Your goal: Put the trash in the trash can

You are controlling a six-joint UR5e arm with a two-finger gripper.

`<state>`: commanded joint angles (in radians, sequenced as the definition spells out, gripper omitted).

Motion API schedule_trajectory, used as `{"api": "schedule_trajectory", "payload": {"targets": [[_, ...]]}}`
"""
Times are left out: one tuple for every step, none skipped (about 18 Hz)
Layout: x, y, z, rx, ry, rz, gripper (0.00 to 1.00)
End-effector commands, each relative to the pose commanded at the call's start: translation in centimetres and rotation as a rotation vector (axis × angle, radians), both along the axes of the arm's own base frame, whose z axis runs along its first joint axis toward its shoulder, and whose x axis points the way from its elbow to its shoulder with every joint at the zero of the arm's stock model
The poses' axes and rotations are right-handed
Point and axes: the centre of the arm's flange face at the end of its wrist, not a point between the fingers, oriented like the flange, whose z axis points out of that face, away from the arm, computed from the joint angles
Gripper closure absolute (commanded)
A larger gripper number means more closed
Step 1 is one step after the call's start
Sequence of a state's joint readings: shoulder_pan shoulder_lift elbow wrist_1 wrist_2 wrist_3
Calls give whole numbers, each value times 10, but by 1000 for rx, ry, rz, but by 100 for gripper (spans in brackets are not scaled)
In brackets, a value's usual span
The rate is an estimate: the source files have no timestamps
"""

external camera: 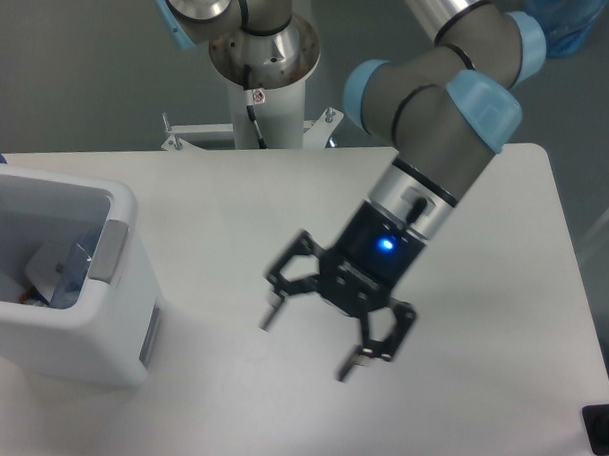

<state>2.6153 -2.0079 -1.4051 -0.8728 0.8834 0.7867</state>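
The white trash can stands at the table's left edge, with a grey panel on its right rim. Inside it lie the trash items: a clear bottle with a bluish part showing, and white paper beside it. My gripper hovers over the middle of the table, well to the right of the can. Its fingers are spread wide and nothing is between them.
The white table stretches right to a rounded far corner. A black object sits at the table's lower right edge. A blue bag lies on the floor behind. The arm's base stands behind the table.
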Motion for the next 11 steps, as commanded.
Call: {"api": "schedule_trajectory", "payload": {"targets": [[-9, -9, -5, -11, 15, 2, 0], [-15, -18, -11, -18, 27, -3, 0], [-20, -27, -16, -24, 40, -14, 0], [-25, -37, -25, -36, 55, -26, 0], [-28, -46, -36, -82, 99, -48, 0], [-29, -52, -43, -137, 143, -63, 0], [-30, -58, -51, -199, 188, -80, 0], [-30, -64, -55, -255, 223, -89, 0], [-29, -67, -56, -294, 245, -89, 0], [-29, -69, -57, -323, 255, -85, 0], [-30, -71, -58, -348, 264, -78, 0]]}}
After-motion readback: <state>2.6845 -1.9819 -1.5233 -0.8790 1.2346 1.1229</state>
